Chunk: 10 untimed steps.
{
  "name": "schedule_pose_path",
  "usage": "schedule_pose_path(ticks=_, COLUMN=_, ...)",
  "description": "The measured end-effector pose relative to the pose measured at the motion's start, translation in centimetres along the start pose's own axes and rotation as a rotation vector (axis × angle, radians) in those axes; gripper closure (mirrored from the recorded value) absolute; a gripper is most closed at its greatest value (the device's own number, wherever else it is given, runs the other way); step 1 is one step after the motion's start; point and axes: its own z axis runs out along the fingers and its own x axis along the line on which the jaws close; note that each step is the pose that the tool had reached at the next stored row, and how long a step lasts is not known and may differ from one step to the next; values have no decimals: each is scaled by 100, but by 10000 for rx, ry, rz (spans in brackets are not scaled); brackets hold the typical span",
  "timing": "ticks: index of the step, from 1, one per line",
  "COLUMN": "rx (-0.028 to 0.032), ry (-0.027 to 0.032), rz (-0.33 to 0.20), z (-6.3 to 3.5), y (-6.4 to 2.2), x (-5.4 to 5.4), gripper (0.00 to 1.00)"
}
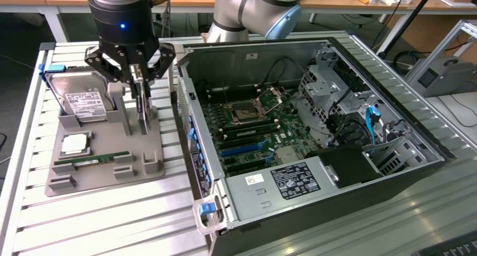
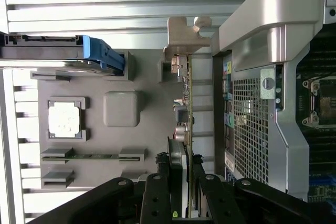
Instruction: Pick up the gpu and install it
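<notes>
The gpu hangs on its edge from my gripper above the grey parts holder, beside the open computer case. In the wrist view the gpu is edge-on: a thin green board with small components and a metal bracket at its far end. My gripper comes down from above with one finger on each side of the card's upper edge. Its black fingers press close against the board, so my gripper is shut on the gpu. The card's lower edge is clear of the holder.
The holder carries a hard drive with a white label, a CPU and a RAM stick. Inside the case, the motherboard shows blue expansion slots. The case's perforated rear wall stands close beside the card.
</notes>
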Motion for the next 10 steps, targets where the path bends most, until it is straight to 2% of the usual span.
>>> schedule_pose_path(ticks=10, rx=-2, ry=1, rz=0, z=-41, y=0, x=-1, gripper=73)
